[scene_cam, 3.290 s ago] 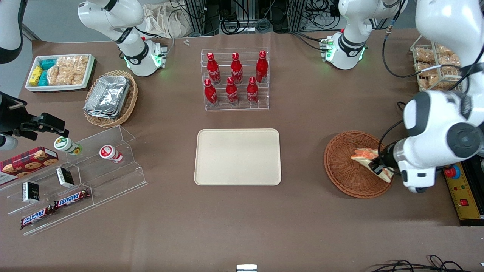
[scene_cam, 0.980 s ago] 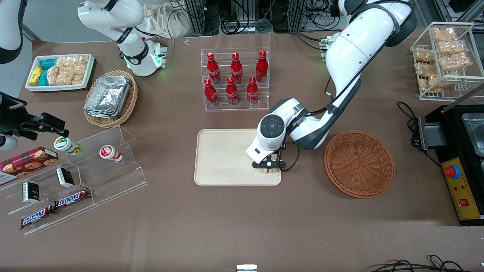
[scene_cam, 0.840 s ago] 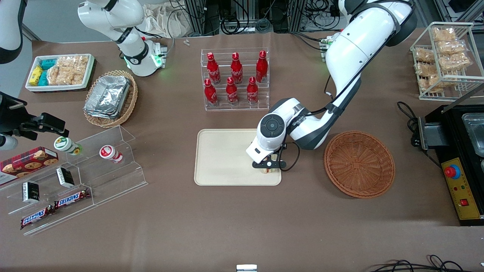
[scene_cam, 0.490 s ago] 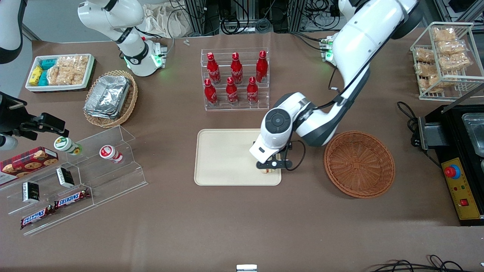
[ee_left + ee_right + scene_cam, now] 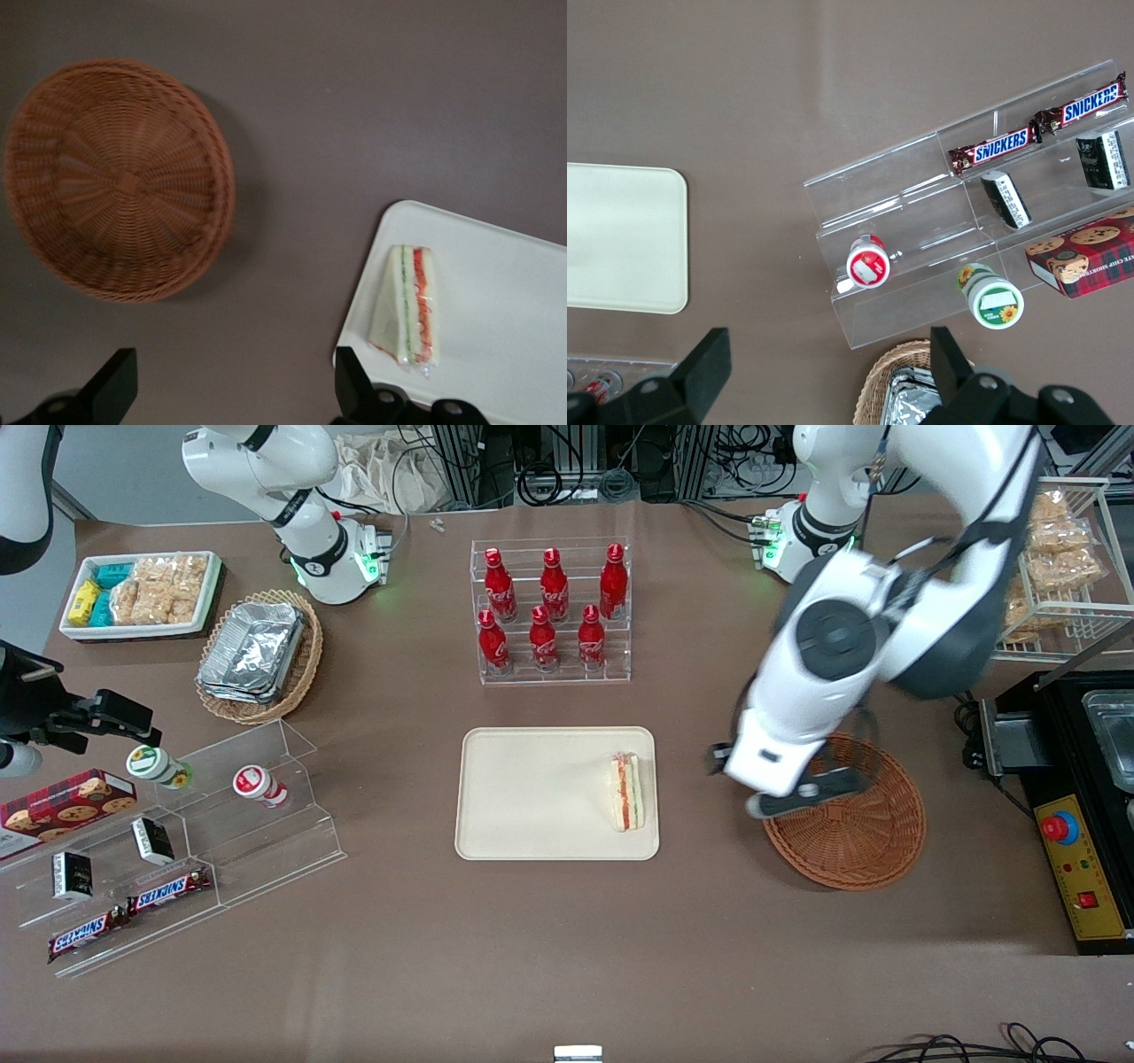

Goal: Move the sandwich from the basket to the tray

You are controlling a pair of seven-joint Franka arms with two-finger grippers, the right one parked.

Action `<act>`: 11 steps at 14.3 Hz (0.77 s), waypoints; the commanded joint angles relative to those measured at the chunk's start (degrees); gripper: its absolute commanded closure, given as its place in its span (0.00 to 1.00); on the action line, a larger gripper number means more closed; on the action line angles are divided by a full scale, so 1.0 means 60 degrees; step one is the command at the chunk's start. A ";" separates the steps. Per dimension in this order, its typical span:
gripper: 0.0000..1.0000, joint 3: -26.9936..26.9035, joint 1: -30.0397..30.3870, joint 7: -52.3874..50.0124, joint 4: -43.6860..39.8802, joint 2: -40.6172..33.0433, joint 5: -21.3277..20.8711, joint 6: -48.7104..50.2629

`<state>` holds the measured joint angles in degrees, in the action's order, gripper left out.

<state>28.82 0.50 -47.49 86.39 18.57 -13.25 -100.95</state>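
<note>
Presently, one sandwich (image 5: pixel 626 792) is recorded lying on the tray (image 5: pixel 532 797), near the tray edge closest to the basket (image 5: pixel 864 841); one tray and one reddish-brown basket are counted, the basket holding nothing. Six red bottles (image 5: pixel 552 609) are racked in two rows of three, farther from the front camera than the tray. Two Snickers bars (image 5: pixel 128 911) are shelved on the side away from the parked arm. The gripper (image 5: pixel 780 784) is held raised over the basket rim nearest the tray, its fingers (image 5: pixel 111 390) spread wide and gripping nothing; the arm is bent above it.
</note>
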 commanded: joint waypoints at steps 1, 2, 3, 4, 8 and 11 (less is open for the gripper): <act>0.00 0.0045 0.0822 0.0397 0.0454 -0.0881 0.0201 0.0241; 0.00 0.0045 0.1144 0.1140 0.0513 -0.1145 0.0405 0.0417; 0.00 0.0031 0.1437 0.2017 0.0745 -0.1554 0.0682 0.0491; 0.00 0.0031 0.1861 0.2737 0.1197 -0.2036 0.0917 0.0376; 0.00 0.0001 0.3312 0.5609 0.2488 -0.3400 0.1841 0.0096; 0.00 -0.0042 0.3826 0.6929 0.2900 -0.3798 0.1930 0.0139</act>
<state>28.32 21.44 -11.07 99.66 -0.60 -3.06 -98.81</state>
